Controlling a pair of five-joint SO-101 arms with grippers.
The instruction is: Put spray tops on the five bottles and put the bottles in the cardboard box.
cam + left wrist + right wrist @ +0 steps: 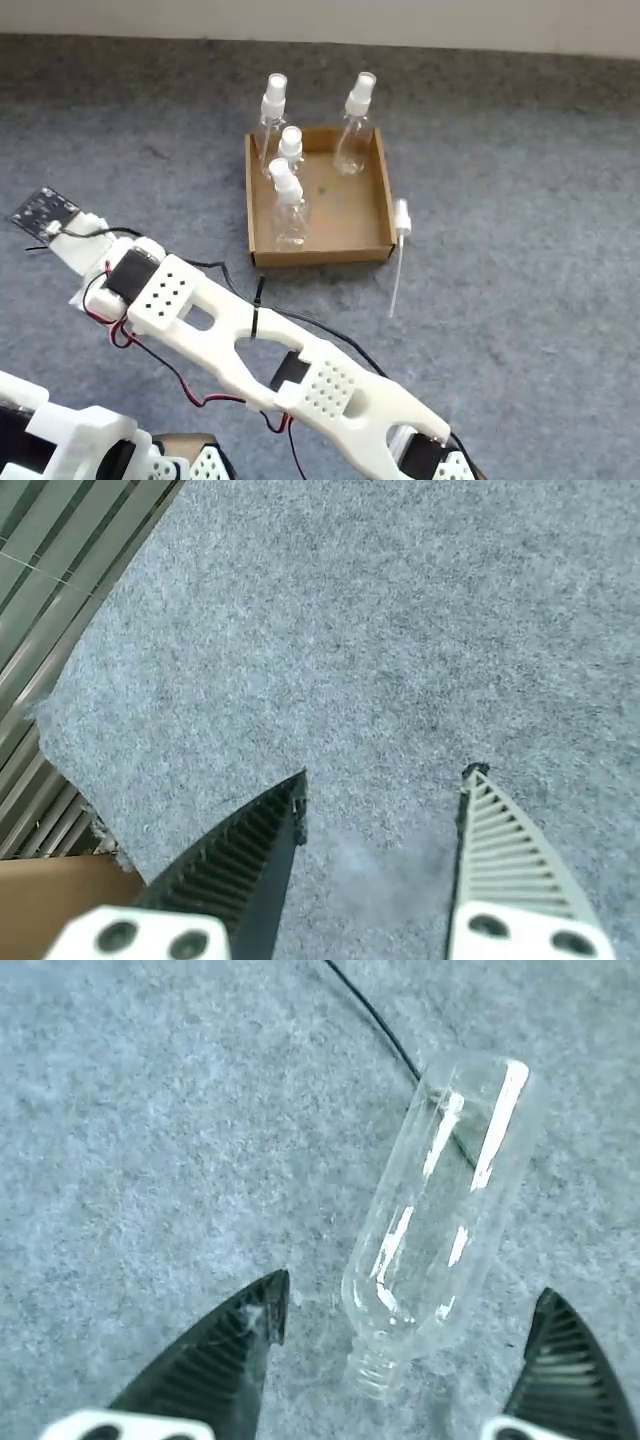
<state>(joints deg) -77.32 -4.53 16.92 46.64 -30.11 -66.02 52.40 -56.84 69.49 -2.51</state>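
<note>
**A:** From above, where do things stand?

**B:** Four capped bottles (pixel 290 210) stand in the cardboard box (pixel 384 200). The last spray top (pixel 402 218) lies on the grey carpet (pixel 520 320) just beside the box's right wall, with its tube trailing away. An arm (pixel 250 335) slants across the front, well apart from the box.

**A:** And the left wrist camera?

**B:** The left tool (pixel 387 776) is partly open over bare carpet with nothing between its fingers. The carpet's edge (pixel 60 730) is near, so I'd keep moves on that side heading inward.

**A:** The right?

**B:** The right tool (pixel 411 1288) is released, with a finger on each side of the fifth bottle (pixel 440 1200). That bottle lies flat and uncapped, its neck toward the tool. I judge the step is picking it up. Close across the body just past the shoulder, and do it gently, because thin clear plastic likely flexes and slips. A black cable (pixel 375 1020) runs by the bottle's base, so lift straight to avoid a snag. The bare floor of the box beside that right wall looks free for it.
</note>
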